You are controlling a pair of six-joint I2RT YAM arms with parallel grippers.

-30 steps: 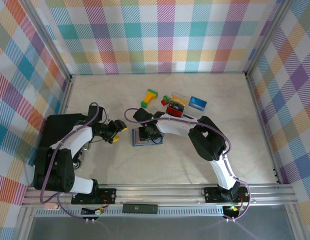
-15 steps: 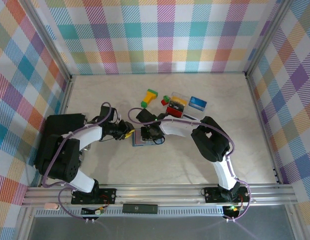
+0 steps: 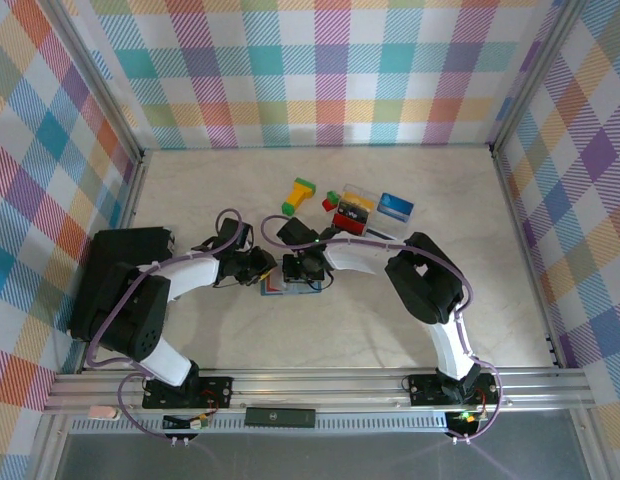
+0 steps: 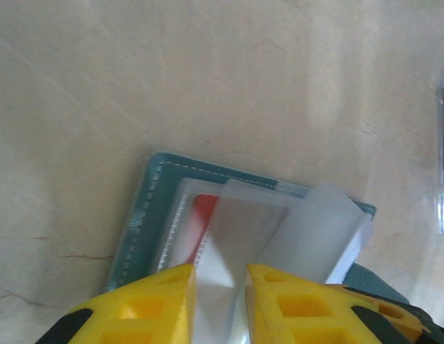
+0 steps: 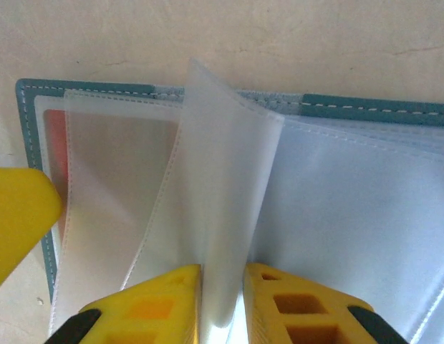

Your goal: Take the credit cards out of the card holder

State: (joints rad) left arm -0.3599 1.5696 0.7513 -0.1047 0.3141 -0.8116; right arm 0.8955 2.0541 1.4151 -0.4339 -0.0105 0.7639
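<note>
Only the right tool [image 5: 222,287] pinches a clear sleeve [image 5: 222,179] of the card holder [image 5: 372,106], 7 o'clock from the loose cards [image 3: 394,207]; steady one leaf, slide the red card [image 4: 205,211] out.

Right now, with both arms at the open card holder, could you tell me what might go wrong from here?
1. The left jaws are still apart above the holder near the red card, and the right jaws pinch a raised sleeve, not a card itself; pulling may lift the holder or strain its stitching.
2. Both sets of jaws work very close together over the holder, so they could collide.
</note>
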